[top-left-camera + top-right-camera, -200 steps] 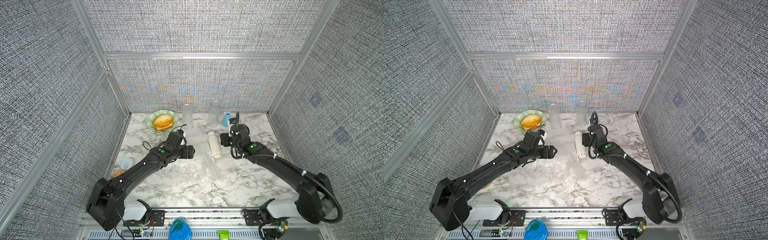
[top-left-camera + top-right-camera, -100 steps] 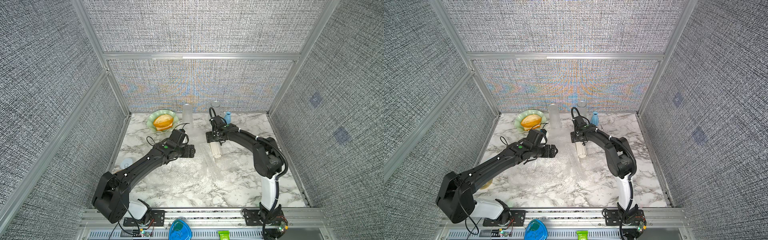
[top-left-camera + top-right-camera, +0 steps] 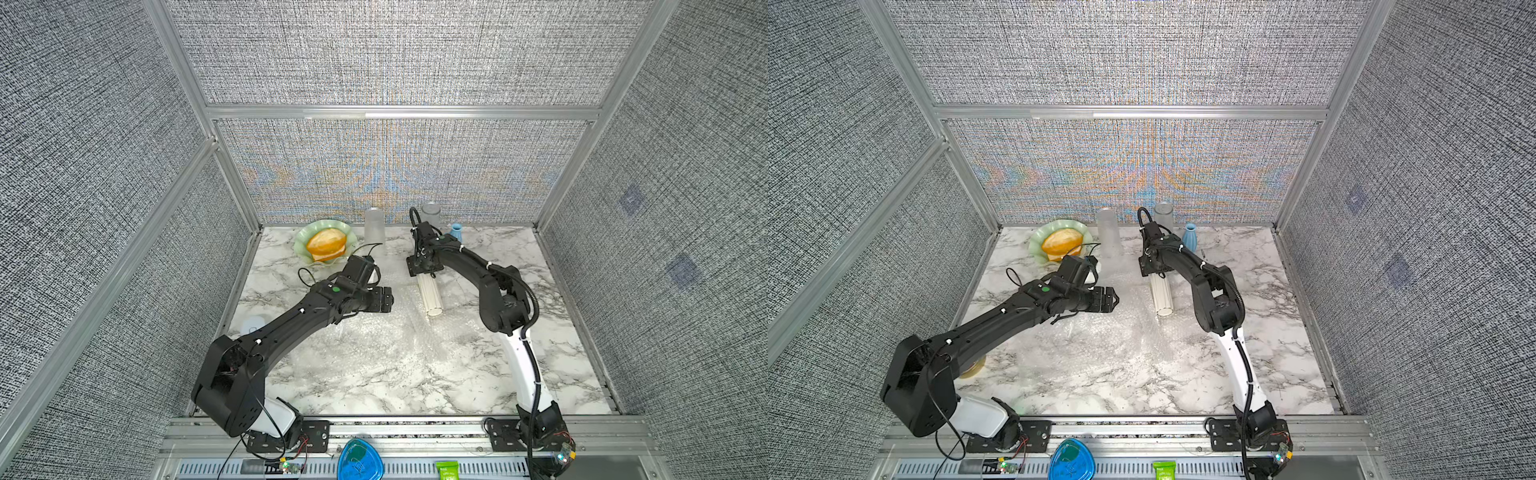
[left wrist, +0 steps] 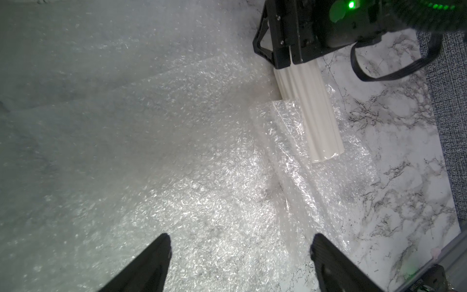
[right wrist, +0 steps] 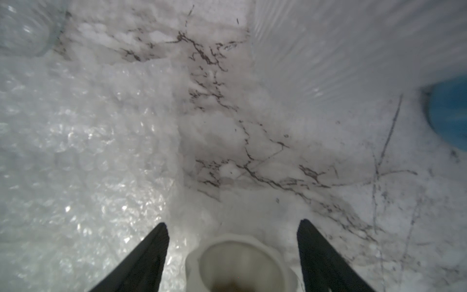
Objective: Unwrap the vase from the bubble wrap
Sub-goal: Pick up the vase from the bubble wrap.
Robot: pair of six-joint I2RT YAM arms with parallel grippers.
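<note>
while the right tool (image 5: 231, 257) straddles the ribbed white ceramic vase (image 3: 430, 293) with jaws apart, the left tool (image 4: 240, 263) gapes over limp, slippery clear bubble wrap (image 4: 177, 177), best pinched at an edge.

vase (image 3: 430, 293) lies flat mid-table on the bubble wrap (image 3: 374, 332), which spreads left and toward the front. Dish (image 3: 326, 245) back-left, two clear cylinders (image 3: 374, 226) and a small vase (image 3: 456, 232) along the back wall. Right gripper (image 5: 231, 242) straddles the vase's far end, left gripper (image 4: 240, 249) over the wrap, left of the vase.

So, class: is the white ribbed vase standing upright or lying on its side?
Lying on its side. The white ribbed vase stretches lengthwise along the marble table, partly on flattened bubble wrap, open mouth sideways.
</note>
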